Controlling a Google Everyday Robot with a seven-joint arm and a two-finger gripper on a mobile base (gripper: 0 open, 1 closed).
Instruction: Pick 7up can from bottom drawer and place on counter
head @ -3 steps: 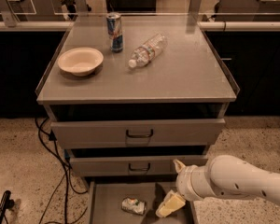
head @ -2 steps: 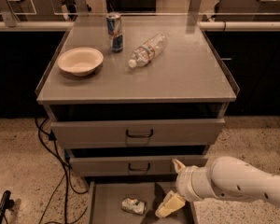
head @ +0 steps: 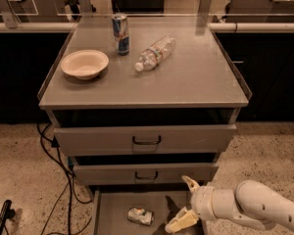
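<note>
The gripper (head: 185,203) is low at the right side of the pulled-out bottom drawer (head: 112,214). Its two pale fingers are spread wide, one up near the drawer front above and one down over the tray, with nothing between them. Just to its left, apart from the fingertips, the 7up can (head: 140,216) lies on its side on the drawer's flat floor. It's the only thing showing in that tray.

The white arm (head: 257,209) comes in from the lower right. Its thick forearm runs roughly level and its wrist sits at the drawer's right edge, fingers aimed left toward the can.

Straight above the gripper are two grey drawer fronts with black handles, the lower one (head: 146,174) then the upper one (head: 147,140). Higher up is the counter (head: 196,82). On it, up and left of the gripper, a clear bottle (head: 154,53) lies on its side, and a slim blue can (head: 120,33) stands upright just left of it. Farther left sits a shallow white bowl (head: 84,63). Far left of the gripper, dark cables (head: 59,180) trail across the speckled floor.
</note>
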